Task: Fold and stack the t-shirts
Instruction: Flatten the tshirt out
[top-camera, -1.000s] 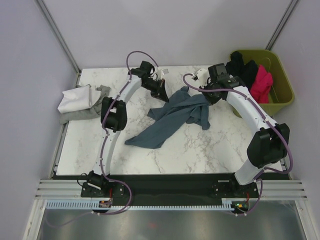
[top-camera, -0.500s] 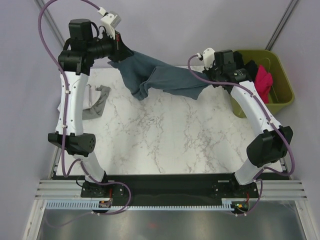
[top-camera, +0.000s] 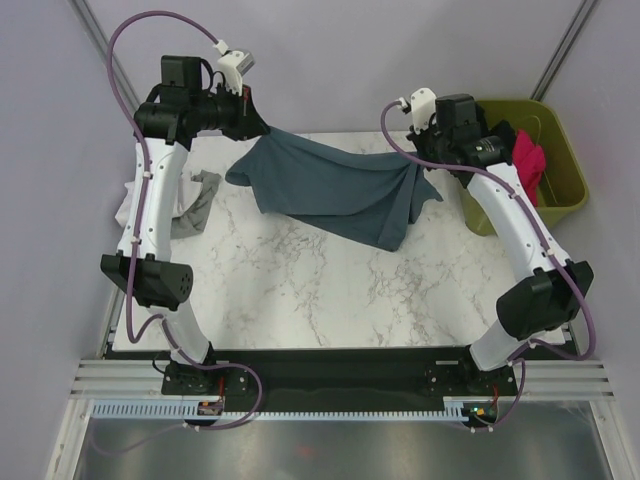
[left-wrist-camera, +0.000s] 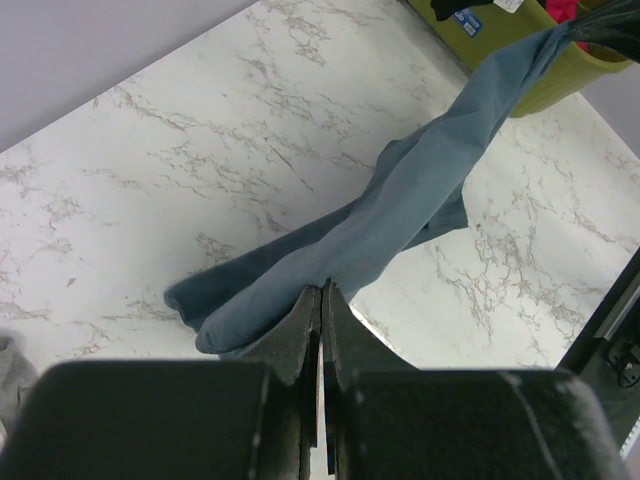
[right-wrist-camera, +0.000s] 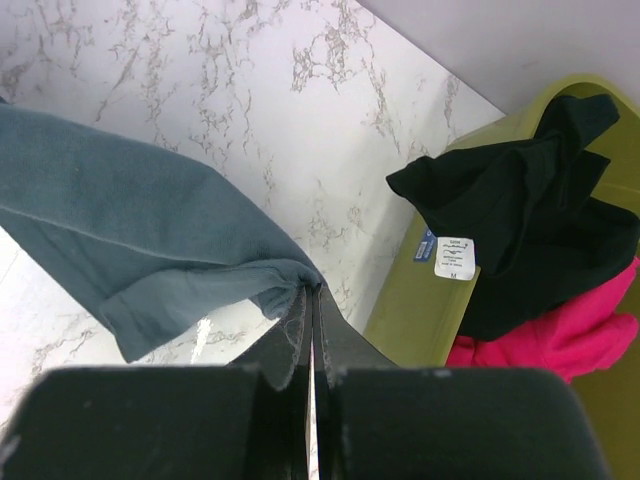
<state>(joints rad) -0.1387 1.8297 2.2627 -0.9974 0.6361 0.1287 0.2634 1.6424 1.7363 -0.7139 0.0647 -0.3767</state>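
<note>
Up at the back of the tabletop (top-camera: 330, 290), the left fingers (left-wrist-camera: 310, 305) are pinched tight on one edge of the blue-grey t-shirt (top-camera: 330, 190), and you can see the cloth coming straight out from between the tips in the left wrist view. Same deal on the other side: the right fingers (right-wrist-camera: 328, 335) are clamped on a bunched corner of that shirt, with a bit of frayed hem poking out right at the tips. So the shirt is strung between the two arms across the far half of the tabletop, high at both pinch points and sagging in the middle, and the lower folds look like they're resting on the marble. Just off the right fingers sits the olive-green bin (top-camera: 565, 180) with a black t-shirt (right-wrist-camera: 520, 240) and a pink t-shirt (right-wrist-camera: 560, 335) in it. Over by the left arm there's a white t-shirt (top-camera: 127, 208) and a grey cloth (top-camera: 200, 205) at the tabletop's left edge. Compared to a second ago, when the shirt was a crumpled heap mid-tabletop with both arms down low, it's now lifted and pulled apart. Half a second back it was more of a twisted rope, and now it has opened wider and hangs lower.
</note>
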